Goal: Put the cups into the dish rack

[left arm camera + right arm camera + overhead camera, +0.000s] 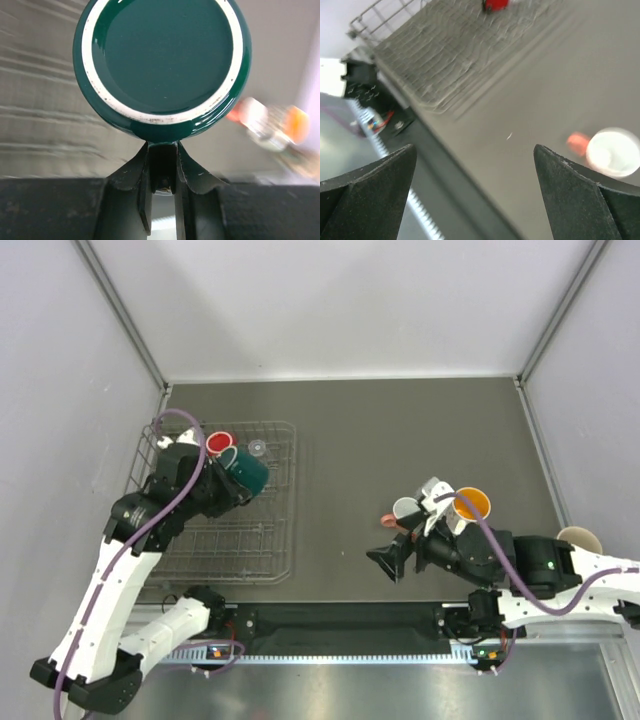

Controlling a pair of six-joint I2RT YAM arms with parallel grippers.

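Observation:
The wire dish rack (232,542) lies at the left. A red mug (219,442) and a tiny clear glass (258,448) stand at its far end. My left gripper (235,486) is shut on the dark green mug (251,472) over the rack; in the left wrist view the fingers (145,165) pinch the handle and the mug's base (162,55) faces the camera. My right gripper (386,562) is open and empty near the front edge (475,150). Beside it stand the small white mug with a pink handle (405,510) (612,152) and the white mug with orange inside (472,504). The tan cup (578,538) is at the far right.
Grey walls enclose the dark table (380,430) on three sides. A black strip (340,620) runs along the front edge between the arm bases. The right arm (530,570) lies close to the tan cup. The rack and red mug show blurred in the right wrist view (435,55).

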